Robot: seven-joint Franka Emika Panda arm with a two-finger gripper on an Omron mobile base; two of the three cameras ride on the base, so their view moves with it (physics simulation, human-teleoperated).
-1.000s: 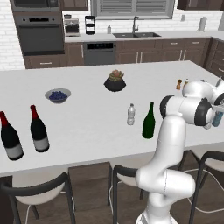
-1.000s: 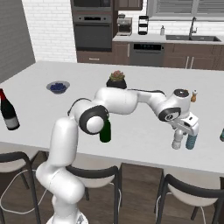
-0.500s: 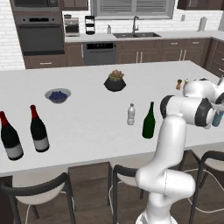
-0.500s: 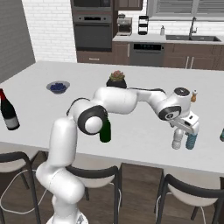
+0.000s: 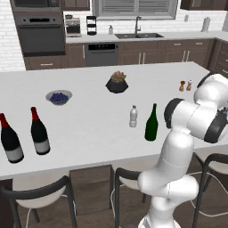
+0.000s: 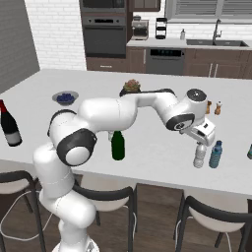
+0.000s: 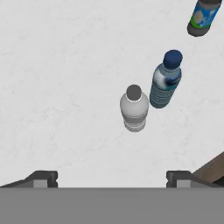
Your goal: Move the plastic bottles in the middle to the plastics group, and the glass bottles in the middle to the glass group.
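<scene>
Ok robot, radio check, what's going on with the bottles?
Hand open above clear water bottle, standing beside blue bottle. Other clear bottle and green glass bottle mid-counter. Nothing blocking.

I'm looking into a home kitchen, rendered rather than real. A built-in wall oven (image 5: 36, 38) sits in dark wood cabinetry beside white brick-tile wall, and along the back run I see a sink with a tall faucet (image 5: 137, 27) under a shuttered window, a dishwasher (image 5: 101, 54) below the worktop and a coffee maker (image 5: 72, 26) on it. In front of me is a long white island counter (image 5: 89, 120) with dark bar stools (image 5: 38, 196) tucked under its near edge (breakfast-bar style). A bowl of berries (image 5: 59, 96), a potted plant (image 5: 117, 83) and salt and pepper shakers (image 5: 185, 85) stand on it.
</scene>
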